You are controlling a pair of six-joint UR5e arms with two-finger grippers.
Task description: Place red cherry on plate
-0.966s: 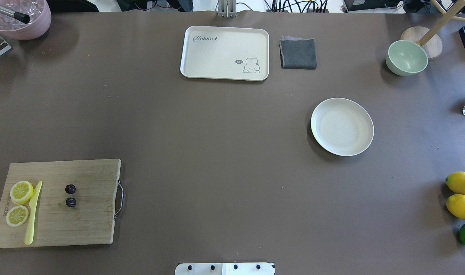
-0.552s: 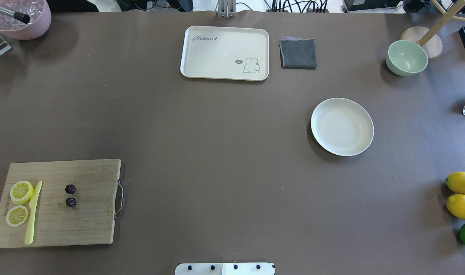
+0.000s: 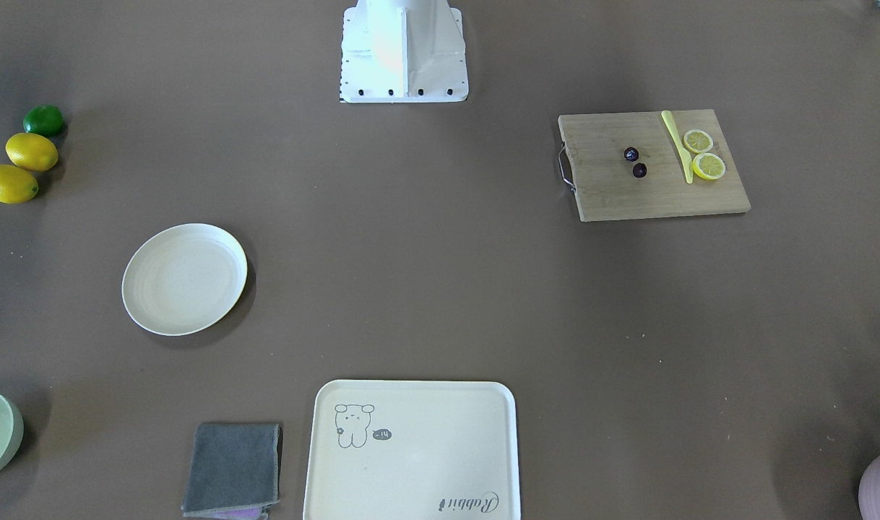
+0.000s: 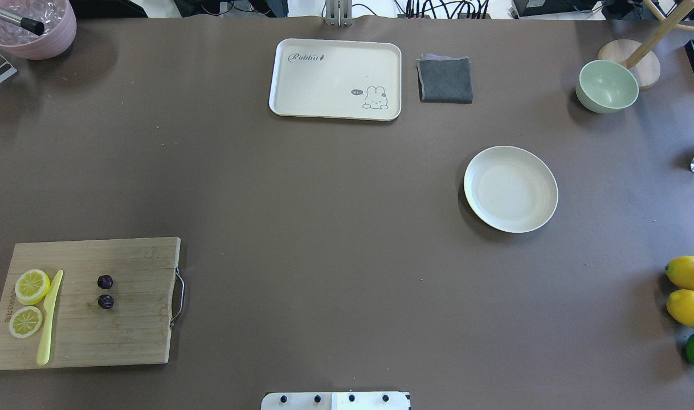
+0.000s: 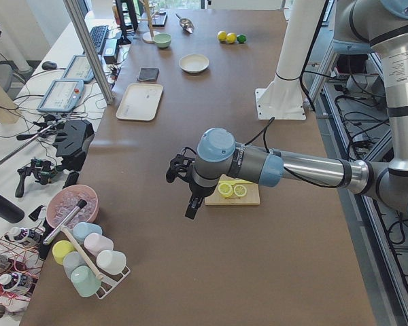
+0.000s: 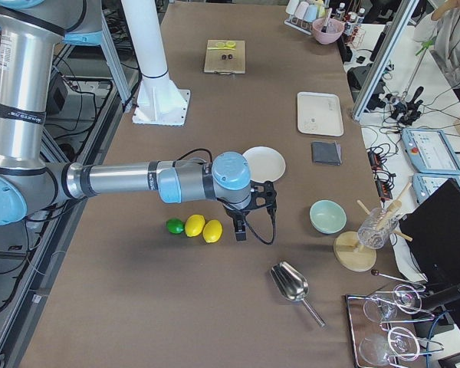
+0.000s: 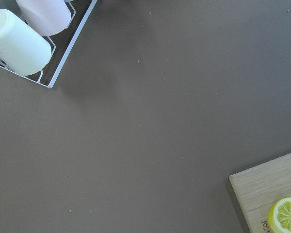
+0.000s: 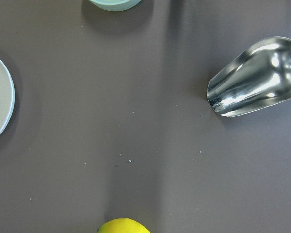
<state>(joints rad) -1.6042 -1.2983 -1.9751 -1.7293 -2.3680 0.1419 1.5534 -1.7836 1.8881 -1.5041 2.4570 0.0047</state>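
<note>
From my station, neither end effector shows in the overhead or front cameras. The left end effector (image 5: 190, 207) hangs above the table near the cutting board (image 4: 130, 330), and the right end effector (image 6: 241, 230) hangs near the lemons (image 6: 203, 228). Both appear only in the side cameras, so I cannot tell whether either one is released or clenched. The red cherry (image 4: 105, 282) lies on the board, its two dark fruits close together, with the yellow knife (image 4: 49, 324) and the lemon slices (image 4: 32, 286) a little way beyond it. The plate (image 4: 510, 189) sits bare and well apart, on the right half of the table. My worries start with the pick. The fruits are tiny and round, so I judge that a closure slightly off centre could squirt one sideways and send the pair rolling off the board. Pinching one fruit leaves the other on the board, and the held one could slip loose on the long carry across the table. The plate's rim is low, so I would expect a high release to let the cherry bounce or roll out. As for writing, the cream tray (image 4: 335, 80) reads "Rabbit" in script, and a small bubble by its drawing seems to say "hi". There is print along the board's edge, but it is too small for me to read.
</note>
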